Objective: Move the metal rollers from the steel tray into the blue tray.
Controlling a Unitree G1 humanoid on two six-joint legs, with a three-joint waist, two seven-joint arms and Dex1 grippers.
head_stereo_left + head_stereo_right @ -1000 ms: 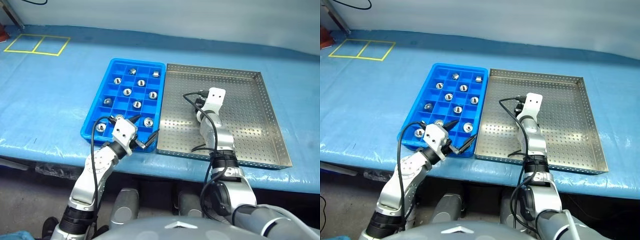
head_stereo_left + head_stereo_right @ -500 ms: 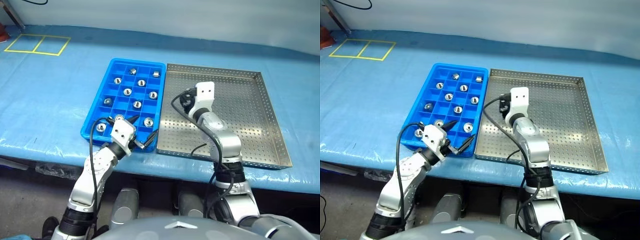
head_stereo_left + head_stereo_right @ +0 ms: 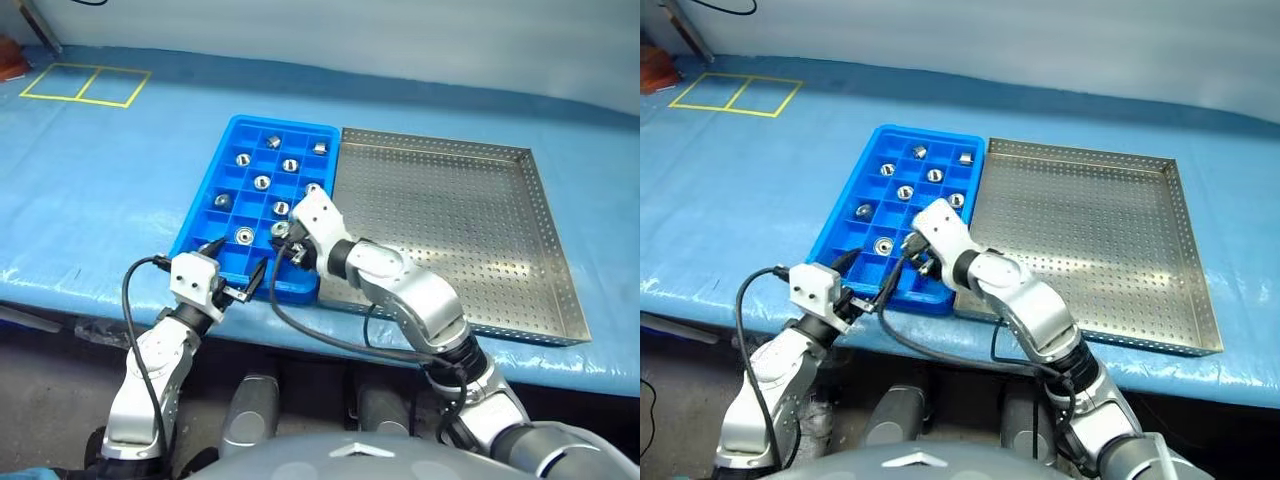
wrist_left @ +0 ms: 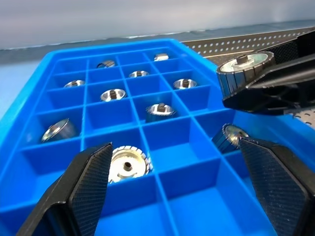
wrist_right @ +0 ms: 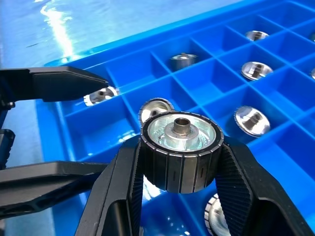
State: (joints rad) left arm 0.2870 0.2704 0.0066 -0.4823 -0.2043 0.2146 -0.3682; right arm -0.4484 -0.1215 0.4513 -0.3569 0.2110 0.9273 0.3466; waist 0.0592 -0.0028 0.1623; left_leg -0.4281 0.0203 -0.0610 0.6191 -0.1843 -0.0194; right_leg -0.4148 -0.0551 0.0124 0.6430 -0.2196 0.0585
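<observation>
Carrying 1 roller (image 5: pixel 181 150), clenched in the right tool (image 3: pixel 290 243), over the blue tray's (image 3: pixel 205 200) near cells; steel tray (image 3: pixel 520 250) beside. Left tool (image 3: pixel 232 270) released. Next: finding an empty cell, lowering, releasing.

Silver arms, black cables, black-fingered right pincer (image 5: pixel 179 194).

Blue tray (image 3: pixel 205 215) (gridded), silver rollers (image 5: pixel 182 150)

Blue-covered table (image 3: pixel 100 190), blue tray (image 3: pixel 215 185) touching steel tray (image 3: pixel 520 250), yellow tape squares (image 3: pixel 85 85) at far left
</observation>
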